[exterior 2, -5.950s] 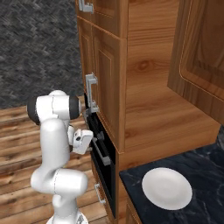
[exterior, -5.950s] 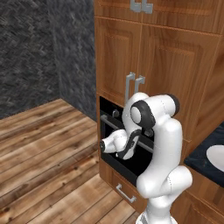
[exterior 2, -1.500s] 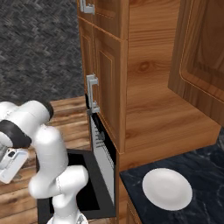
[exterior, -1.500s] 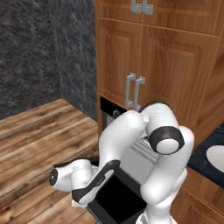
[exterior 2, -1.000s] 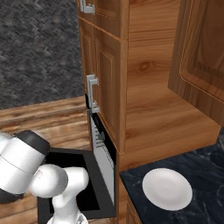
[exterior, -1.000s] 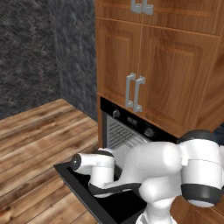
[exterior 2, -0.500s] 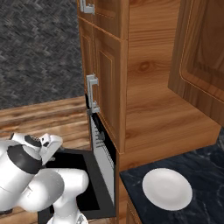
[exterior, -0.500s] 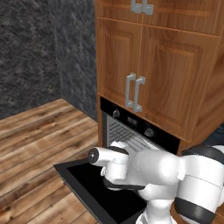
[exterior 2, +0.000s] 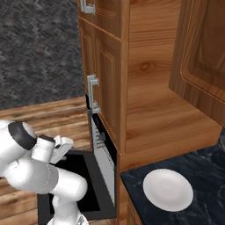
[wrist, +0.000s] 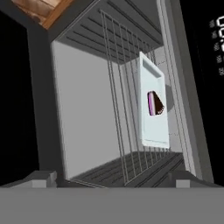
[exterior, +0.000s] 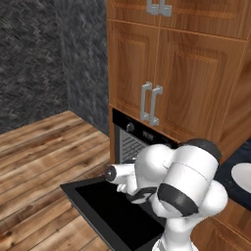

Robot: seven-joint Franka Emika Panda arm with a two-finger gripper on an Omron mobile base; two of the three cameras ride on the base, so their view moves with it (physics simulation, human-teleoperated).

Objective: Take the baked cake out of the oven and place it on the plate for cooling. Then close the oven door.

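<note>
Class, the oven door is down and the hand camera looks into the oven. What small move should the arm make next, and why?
Probably reach the open gripper straight into the oven toward the baked cake. The oven door already lies flat, the cake sits on a pale tray on a wire rack, untouched, and nothing shows between the fingertips. The plate waits bare on the counter.

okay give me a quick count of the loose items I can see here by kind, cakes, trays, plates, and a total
Cake: 1
Tray: 1
Plate: 1
Total: 3
</note>
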